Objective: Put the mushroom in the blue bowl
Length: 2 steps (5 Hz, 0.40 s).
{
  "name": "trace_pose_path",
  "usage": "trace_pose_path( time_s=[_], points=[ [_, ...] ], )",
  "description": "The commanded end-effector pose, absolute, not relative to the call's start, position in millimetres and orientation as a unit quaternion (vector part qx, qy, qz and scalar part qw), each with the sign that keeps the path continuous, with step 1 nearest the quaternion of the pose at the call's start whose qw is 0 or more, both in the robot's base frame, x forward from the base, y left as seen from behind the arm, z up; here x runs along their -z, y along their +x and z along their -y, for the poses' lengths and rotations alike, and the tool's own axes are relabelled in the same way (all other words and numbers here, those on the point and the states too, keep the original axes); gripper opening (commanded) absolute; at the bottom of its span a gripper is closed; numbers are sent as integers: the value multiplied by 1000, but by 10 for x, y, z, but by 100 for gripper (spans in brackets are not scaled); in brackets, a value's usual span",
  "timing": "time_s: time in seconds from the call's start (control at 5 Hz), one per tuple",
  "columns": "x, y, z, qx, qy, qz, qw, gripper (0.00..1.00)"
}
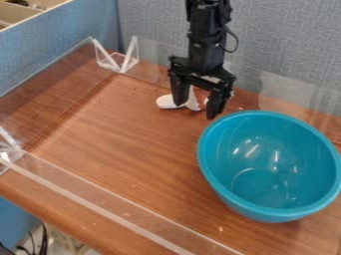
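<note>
The mushroom (pixel 172 101) is a small cream-white lump lying on the wooden table at the back, partly hidden behind the gripper's fingers. My gripper (pixel 200 100) points straight down over it, open, with one finger (pixel 177 95) on the left and the other on the right of the mushroom's right end. Nothing is held. The blue bowl (pixel 269 164) is a large glossy teal bowl standing to the right front of the gripper, empty inside.
A clear plastic wall (pixel 80 204) runs along the table's front and left edges, with a clear bracket (pixel 118 56) at the back left corner. A blue-grey partition (pixel 286 35) stands behind the table. Bare wood (pixel 107 129) lies to the left.
</note>
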<state>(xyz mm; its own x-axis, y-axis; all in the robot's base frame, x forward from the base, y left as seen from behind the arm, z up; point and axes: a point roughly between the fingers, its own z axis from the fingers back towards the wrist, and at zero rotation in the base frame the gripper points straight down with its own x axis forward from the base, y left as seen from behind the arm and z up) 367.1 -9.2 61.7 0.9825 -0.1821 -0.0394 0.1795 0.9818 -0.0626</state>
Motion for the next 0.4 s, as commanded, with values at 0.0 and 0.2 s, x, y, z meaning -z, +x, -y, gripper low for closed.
trace_pose_path(
  time_s=[0.0, 0.2],
  points=[
    [-881, 3754, 192, 84, -27, 16, 996, 100],
    [-909, 3739, 255, 75, -28, 17, 997, 100]
  ],
)
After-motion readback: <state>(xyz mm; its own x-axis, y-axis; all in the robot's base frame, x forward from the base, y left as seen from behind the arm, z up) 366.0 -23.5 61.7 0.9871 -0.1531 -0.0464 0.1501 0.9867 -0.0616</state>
